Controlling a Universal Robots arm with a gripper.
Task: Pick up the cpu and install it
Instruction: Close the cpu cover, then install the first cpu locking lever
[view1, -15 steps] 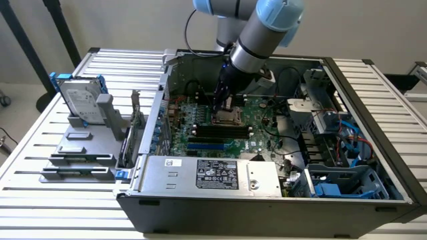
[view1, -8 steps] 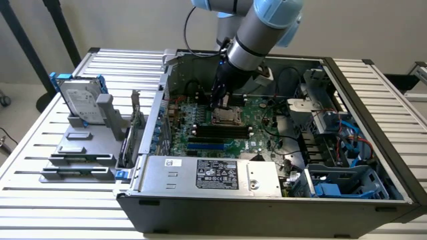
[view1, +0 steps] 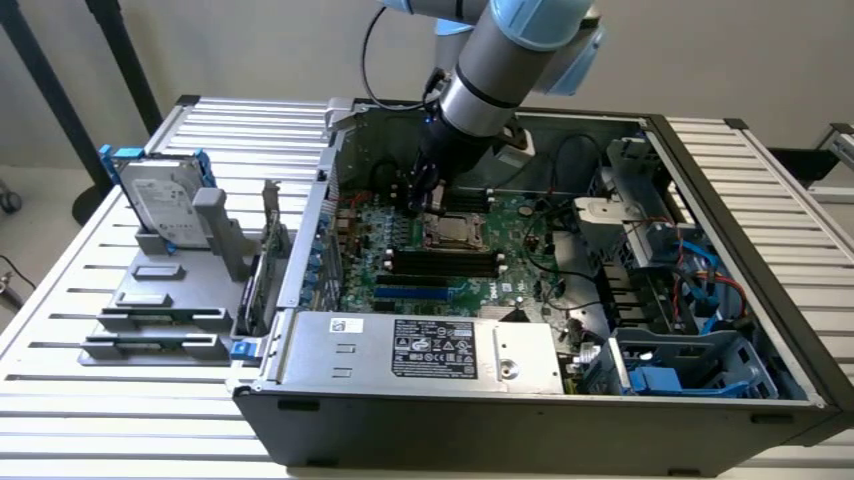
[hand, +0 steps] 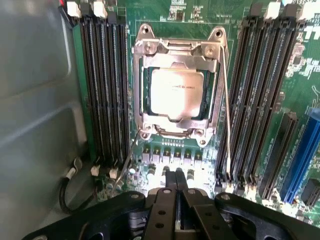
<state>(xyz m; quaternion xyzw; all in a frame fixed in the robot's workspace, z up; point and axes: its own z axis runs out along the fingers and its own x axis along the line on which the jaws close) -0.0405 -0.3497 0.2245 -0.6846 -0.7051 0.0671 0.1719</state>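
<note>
Where the cpu is lying: the cpu (hand: 177, 93) is sitting flat, silver top up, inside the socket frame (hand: 176, 50) in the middle of the motherboard (hand: 150, 15). By the look of it, the seating is done.
Why it is lying so: the frame is bordering it on all four edges and keeping it square to the board. Whether the thin wire lever (hand: 226, 120) beside the frame is latching it down cannot be told.
Pincer: the pincer (hand: 176, 176) is hovering near the socket with its jaws clenched together and nothing between them. It is not touching the chip.
Why it is hanging there: probably it is keeping clear of the frame, so the whole chip is showing to the wrist camera.
Arm: the arm (view1: 494, 80) is reaching down from above into the open case (view1: 534, 440).
Crowding the socket: black memory slots (hand: 105, 90) are running in rows on both sides of it. Small capacitors (hand: 172, 155) are standing between socket and pincer, leaving little room for sideways travel.
Further out on the board: a blue slot (hand: 300, 150) is lying beyond one bank of memory slots.
Inside the case: the power supply (view1: 427, 350) is lying along the near edge, and blue cables (view1: 694, 275) are trailing on the exterior view's right.
Outside the case: a hard drive (view1: 163, 205) in blue brackets is standing upright on a grey stand (view1: 160, 300) on the bench (view1: 120, 420). It is on the exterior view's left, well apart from the work.
</note>
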